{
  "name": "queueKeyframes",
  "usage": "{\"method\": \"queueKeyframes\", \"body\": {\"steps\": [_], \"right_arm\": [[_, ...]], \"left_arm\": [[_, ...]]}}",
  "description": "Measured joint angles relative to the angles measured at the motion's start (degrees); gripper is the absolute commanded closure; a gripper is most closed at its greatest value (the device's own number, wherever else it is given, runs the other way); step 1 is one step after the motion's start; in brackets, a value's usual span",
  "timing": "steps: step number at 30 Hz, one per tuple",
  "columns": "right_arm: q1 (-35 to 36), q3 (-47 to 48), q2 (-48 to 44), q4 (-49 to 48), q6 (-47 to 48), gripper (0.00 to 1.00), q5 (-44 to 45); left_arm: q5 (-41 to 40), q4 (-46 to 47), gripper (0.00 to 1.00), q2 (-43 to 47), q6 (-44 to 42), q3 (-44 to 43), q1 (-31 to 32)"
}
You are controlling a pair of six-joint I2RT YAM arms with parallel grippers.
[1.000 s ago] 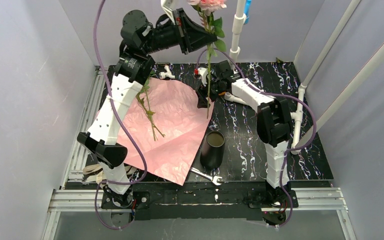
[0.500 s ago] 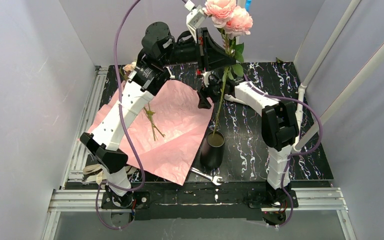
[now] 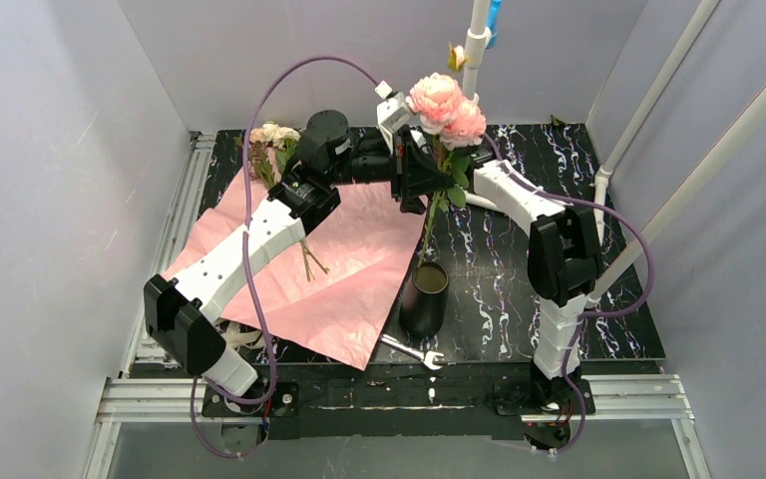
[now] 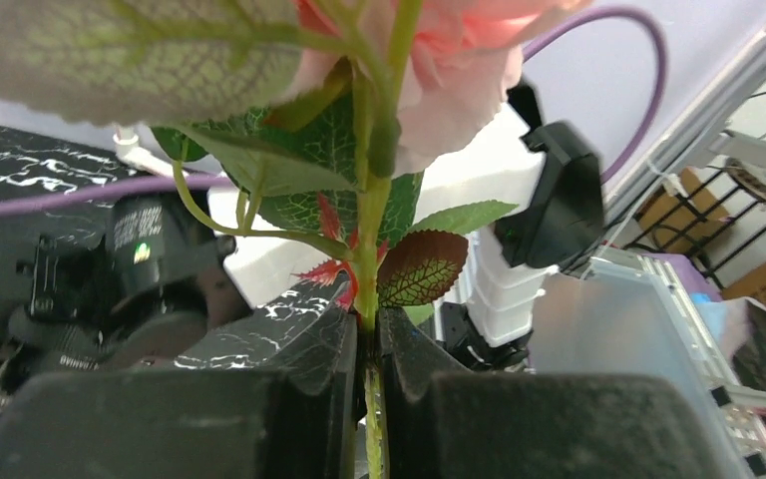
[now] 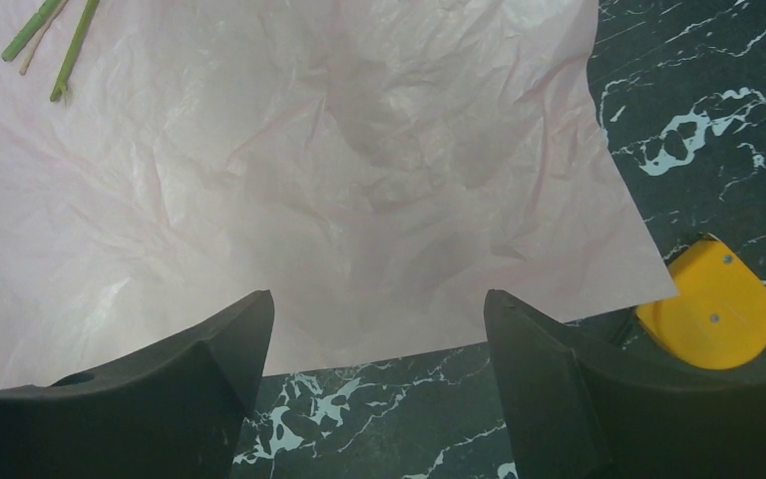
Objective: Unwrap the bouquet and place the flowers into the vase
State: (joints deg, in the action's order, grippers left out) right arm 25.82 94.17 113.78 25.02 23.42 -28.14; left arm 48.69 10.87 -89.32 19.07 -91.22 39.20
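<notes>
Two pink roses [image 3: 446, 105] hang in the left pincer [image 3: 431, 182], the black vase [image 3: 425, 299] right below it. Up close, it pinches the green stem [image 4: 370, 239] tight. The right pincer [image 5: 374, 329] gapes empty over pink paper [image 5: 309, 150]. Next: open and let the stem drop into the vase, probably.

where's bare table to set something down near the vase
Bare marbled black tabletop lies between the black cylindrical vase and the white right arm, beyond the silver wrench. Crowded: far middle, where the left end effector grips pink roses; crumpled pink paper covers the left.
</notes>
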Motion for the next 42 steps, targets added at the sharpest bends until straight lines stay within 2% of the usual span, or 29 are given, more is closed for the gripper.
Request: {"method": "queueKeyframes", "body": {"steps": [7, 10, 13, 19, 23, 28, 33, 37, 42], "right_arm": [[-0.46, 1.88, -1.62, 3.85, 0.9, 0.14, 1.92], [-0.66, 1.95, -2.56, 5.44, 0.83, 0.14, 2.75], [-0.72, 1.92, -3.76, 6.34, 0.81, 0.13, 3.41], [-0.79, 1.51, -6.71, 7.06, 0.83, 0.13, 4.04], [-0.9, 0.85, -7.98, 7.1, 0.81, 0.13, 4.28], [-1.31, 0.63, -8.0, 8.5, 0.72, 0.12, 5.35], [-2.47, 0.61, -8.02, 9.66, 0.2, 0.12, 5.99], [-3.52, -0.81, -8.46, 9.7, -0.44, 0.11, 6.67], [-4.13, -3.06, -8.98, 10.4, -0.79, 0.11, 7.1]], "left_arm": [[-4.83, 3.91, 0.72, 5.6, -5.7, 13.09, 3.45], [-6.45, 4.46, 0.53, 6.88, -7.19, 16.76, 4.68], [-7.87, 4.04, 0.25, 7.39, -8.2, 18.67, 4.74], [-9.86, -2.82, 0.04, 11.5, -11.28, 18.51, 4.46], [-10.58, -11.47, 0.02, 17.03, -13.53, 16.2, 3.39], [-11.52, -21.64, 0.02, 25.86, -17.2, 13.6, -0.96], [-12.66, -30.75, 0.02, 30.53, -17.79, 9.66, -12.98], [-15.61, -37.05, 0.07, 27.91, -16.13, 5.86, -24.06], [-21.4, -41.64, 0.14, 18.08, -11.34, 0.57, -31.26]]}}
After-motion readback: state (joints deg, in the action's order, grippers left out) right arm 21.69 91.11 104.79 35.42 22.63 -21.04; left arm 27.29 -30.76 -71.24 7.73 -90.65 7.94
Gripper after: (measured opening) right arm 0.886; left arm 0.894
